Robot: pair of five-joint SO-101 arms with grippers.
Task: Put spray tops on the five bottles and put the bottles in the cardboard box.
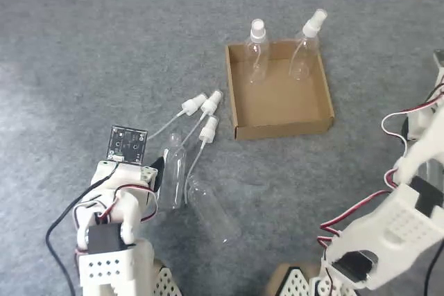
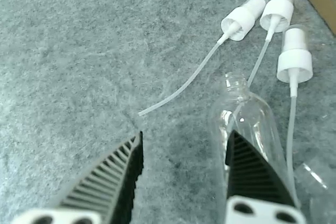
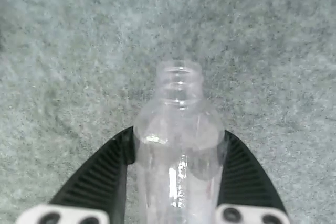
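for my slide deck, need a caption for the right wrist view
Right gripper closed on an uncapped clear plastic bottle, grey carpet behind.

Our left arm and right arm are white plastic. The left bears a black circuit board. Red, black and white cables loop beside perforated plates. Our fingers are black and ribbed, with white screw-holed bases.

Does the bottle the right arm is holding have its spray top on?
No, it's off. The bottle in the right gripper has a bare, open neck with its screw threads showing.
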